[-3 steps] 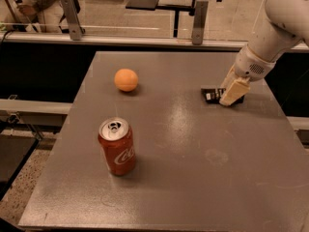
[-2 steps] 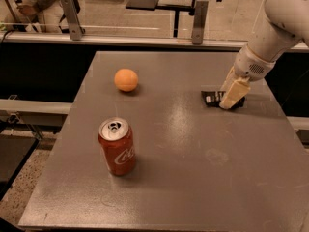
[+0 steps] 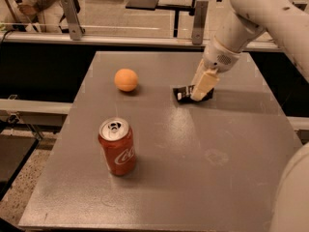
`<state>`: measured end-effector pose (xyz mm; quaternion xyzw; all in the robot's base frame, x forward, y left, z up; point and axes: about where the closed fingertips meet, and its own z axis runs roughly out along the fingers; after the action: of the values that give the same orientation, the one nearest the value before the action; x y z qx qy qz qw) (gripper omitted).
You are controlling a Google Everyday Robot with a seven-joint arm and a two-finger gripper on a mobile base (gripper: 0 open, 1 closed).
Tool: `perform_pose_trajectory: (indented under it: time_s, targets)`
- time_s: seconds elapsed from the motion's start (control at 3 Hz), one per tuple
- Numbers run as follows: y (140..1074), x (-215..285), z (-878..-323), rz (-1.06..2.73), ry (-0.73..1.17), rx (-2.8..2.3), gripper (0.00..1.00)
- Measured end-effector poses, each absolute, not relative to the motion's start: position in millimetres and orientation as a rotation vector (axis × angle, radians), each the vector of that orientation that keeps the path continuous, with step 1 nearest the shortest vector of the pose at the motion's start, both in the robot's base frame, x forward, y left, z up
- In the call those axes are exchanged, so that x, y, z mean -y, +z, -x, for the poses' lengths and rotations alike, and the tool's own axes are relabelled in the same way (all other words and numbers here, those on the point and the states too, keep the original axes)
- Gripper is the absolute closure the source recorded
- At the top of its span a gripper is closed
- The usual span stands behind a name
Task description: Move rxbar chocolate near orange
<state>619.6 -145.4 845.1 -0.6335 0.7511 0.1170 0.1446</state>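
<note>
The gripper (image 3: 199, 95) fingers pinch the rxbar chocolate (image 3: 181, 94) low on the counter (image 3: 193, 178) (grasp apparently made); transfer toward the orange (image 3: 126, 79), still apart, remains.

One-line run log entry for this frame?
end effector: on chocolate bar, right of table centre | orange: left of bar, apart | soda can: upright, front left | status: bar not yet near orange

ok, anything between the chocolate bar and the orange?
Nothing visible. The gripper is down on the chocolate bar, and only bare table lies between the bar and the orange. The soda can stands nearer the front edge, off that line.
</note>
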Motion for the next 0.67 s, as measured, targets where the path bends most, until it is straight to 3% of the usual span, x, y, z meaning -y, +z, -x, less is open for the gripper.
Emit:
perform_pose_trajectory:
  time_s: [0.67]
  targets:
    - [840,72,-635,1.889,0.417,-2.073,1.00]
